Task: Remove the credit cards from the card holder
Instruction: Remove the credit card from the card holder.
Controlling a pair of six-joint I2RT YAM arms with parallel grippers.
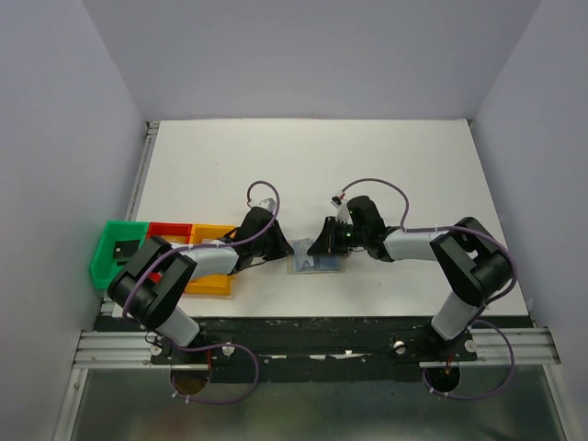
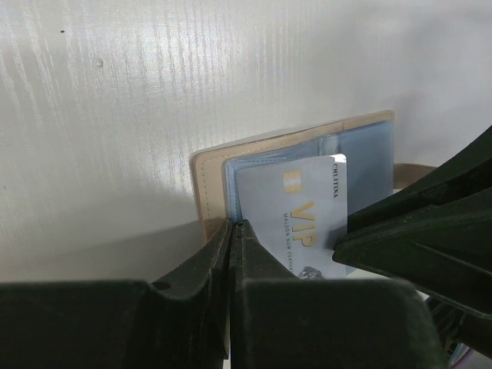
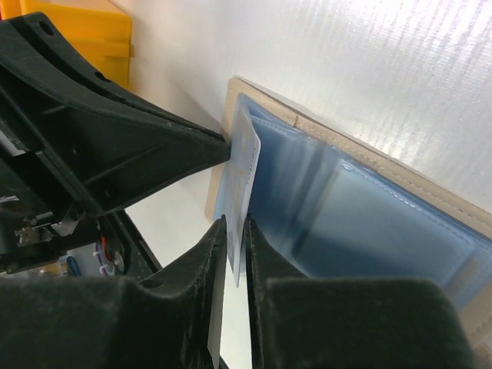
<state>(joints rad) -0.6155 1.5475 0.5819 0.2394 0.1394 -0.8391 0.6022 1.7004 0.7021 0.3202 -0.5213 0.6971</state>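
Care with the pull: right hand [image 3: 234, 231] is slightly open around the silvery card [image 2: 296, 207], partly out of the open card holder [image 3: 369, 223] lying on the desk [image 2: 154, 92]. Left hand [image 2: 231, 224], fingers together, presses at its tan border; draw straight along the pocket, slowly.

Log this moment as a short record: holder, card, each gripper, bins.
card holder: lying open on the white table, light-blue panels facing up
silvery card: printed VIP, over one blue panel, one end between gripper fingers
left gripper: shut on the card holder's tan edge
right gripper: slightly open around the silvery card, seen edge-on
bins: green bin, red bin, yellow bin in a row, left of the holder
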